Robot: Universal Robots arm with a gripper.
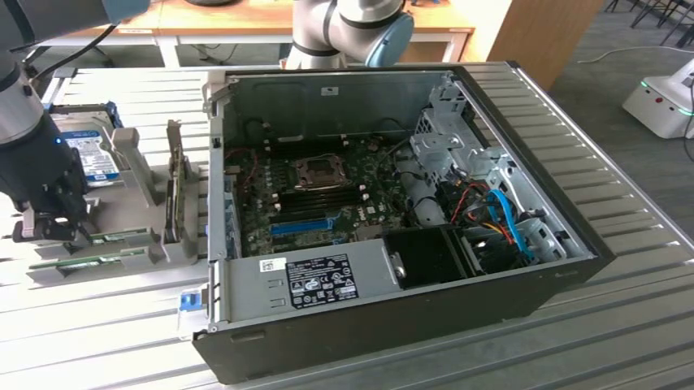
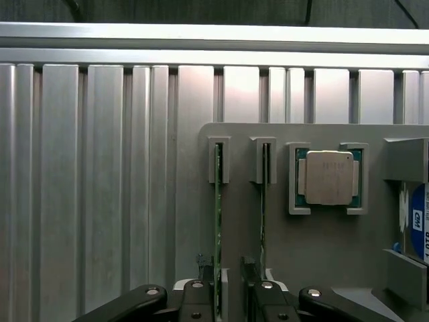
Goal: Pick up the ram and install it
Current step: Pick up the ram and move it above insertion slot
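Black pincer gripper (image 2: 226,272) released, straddling the long green ram stick (image 2: 218,201) in its grey slotted holder (image 2: 322,268), nine o'clock of the open black computer case (image 1: 434,317) | I fear a finger clipping the neighbouring green stick (image 2: 263,201).

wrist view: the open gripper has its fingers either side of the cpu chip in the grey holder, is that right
No. In the wrist view the open gripper has its fingers either side of the ram stick, standing on edge in the grey holder; the cpu chip sits apart in its own pocket.
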